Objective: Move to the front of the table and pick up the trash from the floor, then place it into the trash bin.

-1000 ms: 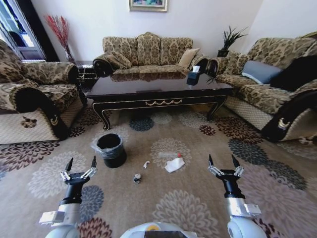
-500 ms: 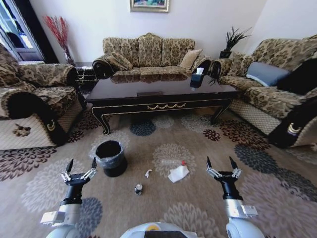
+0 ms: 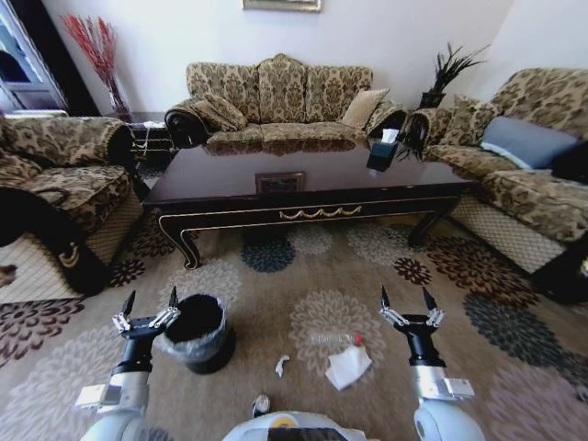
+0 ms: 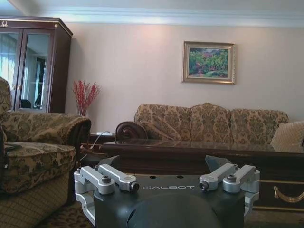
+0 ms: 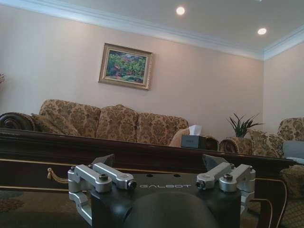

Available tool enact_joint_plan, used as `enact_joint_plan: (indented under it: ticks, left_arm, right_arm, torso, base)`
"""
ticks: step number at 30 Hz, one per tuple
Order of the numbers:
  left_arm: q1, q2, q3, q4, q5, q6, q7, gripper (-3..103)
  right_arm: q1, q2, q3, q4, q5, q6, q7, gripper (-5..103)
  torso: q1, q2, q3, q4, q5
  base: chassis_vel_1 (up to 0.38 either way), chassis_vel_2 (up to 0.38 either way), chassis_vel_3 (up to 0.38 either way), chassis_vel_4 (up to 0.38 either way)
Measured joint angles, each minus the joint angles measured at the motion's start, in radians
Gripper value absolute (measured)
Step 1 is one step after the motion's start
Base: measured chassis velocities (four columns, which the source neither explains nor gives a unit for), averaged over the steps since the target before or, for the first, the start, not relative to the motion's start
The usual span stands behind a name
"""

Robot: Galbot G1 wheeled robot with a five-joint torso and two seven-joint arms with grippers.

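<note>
The dark glossy table (image 3: 303, 188) with gold trim stands ahead, in front of the sofa. On the patterned floor (image 3: 276, 299) lies the trash: a crumpled white tissue, a clear plastic bottle with a red cap, a tiny white scrap (image 3: 281, 365) and a small dark can (image 3: 262, 402) near my base. The black trash bin (image 3: 195, 329) with its plastic liner stands just right of my left gripper (image 3: 150, 299), which is held up and open. My right gripper (image 3: 405, 299) is also raised and open, slightly right of the tissue. Both wrist views look at the table (image 4: 199, 154) (image 5: 142, 156) over open, empty fingers.
A patterned sofa (image 3: 276, 96) stands behind the table, an armchair (image 3: 55, 197) to the left and another sofa (image 3: 533, 175) to the right. A tissue box (image 3: 382, 152) sits on the table's far right. Open carpet lies between me and the table.
The whole view has shifted: the camera has moved closer to the table, so the bin and trash now sit lower and nearer. Both arms keep the same raised, open pose.
</note>
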Motion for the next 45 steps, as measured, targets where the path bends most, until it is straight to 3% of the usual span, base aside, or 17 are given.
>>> enact_joint_plan:
  ticks: [11, 37, 39, 40, 41, 45]
  left_arm:
    - [-0.003, -0.021, 0.028, 0.002, 0.025, 0.006, 0.0, 100]
    - [-0.026, -0.007, -0.002, 0.026, -0.007, 0.008, -0.012, 100]
    - [-0.053, 0.005, -0.01, 0.041, -0.031, 0.039, -0.036, 100]
    - [-0.072, 0.016, -0.013, 0.053, -0.06, 0.086, -0.071, 100]
    - [-0.072, 0.016, -0.013, 0.053, -0.06, 0.086, -0.071, 100]
    - [-0.135, 0.084, -0.017, 0.11, -0.21, 0.315, -0.191, 100]
  right_arm:
    - [-0.028, -0.002, 0.015, -0.006, -0.005, 0.039, -0.01, 100]
    - [-0.061, 0.014, 0.017, 0.025, -0.016, 0.096, -0.043, 100]
    - [-0.063, 0.016, 0.017, 0.026, -0.019, 0.096, -0.042, 100]
    - [-0.064, 0.016, 0.017, 0.026, -0.021, 0.096, -0.041, 100]
    - [-0.064, 0.016, 0.017, 0.026, -0.021, 0.096, -0.041, 100]
    - [-0.069, 0.018, 0.016, 0.026, -0.033, 0.096, -0.031, 100]
  torso:
    - [-0.001, 0.0, 0.0, 0.0, 0.0]
    - [-0.001, 0.0, 0.0, 0.0004, 0.0]
    - [0.0, 0.0, 0.0, 0.0003, 0.0]
    - [0.0, 0.0, 0.0, 0.0001, -0.0001]
    - [0.0, 0.0, 0.0, 0.0001, -0.0001]
    - [-0.001, 0.0, 0.0, 0.0, -0.0001]
  base:
    - [0.012, -0.023, -0.018, 0.011]
    - [0.092, -0.098, -0.095, 0.097]
    - [-0.035, 0.056, 0.041, -0.046]
    - [-0.006, 0.052, 0.031, -0.035]
    - [-0.006, 0.052, 0.031, -0.035]
    - [0.0, 0.0, 0.0, 0.0]
